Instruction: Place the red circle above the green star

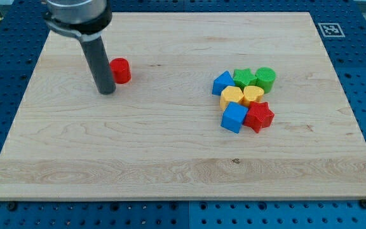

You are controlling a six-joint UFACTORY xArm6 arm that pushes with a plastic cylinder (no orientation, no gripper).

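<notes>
While the red circle (121,70) sits touching the tip (107,91) on its right, the green star (243,78) lies well apart in the cluster; arm carries no gripper

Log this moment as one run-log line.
my tip left of red circle, touching | green star in right cluster | circle not yet above star

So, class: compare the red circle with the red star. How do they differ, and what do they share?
The red circle is a round cylinder; the red star has points. The red circle stands alone at the view's upper left, while the red star sits packed in the cluster at the right, against the blue cube. My tip is right beside the red circle, far from the red star. Both are red and rest on the board.
</notes>
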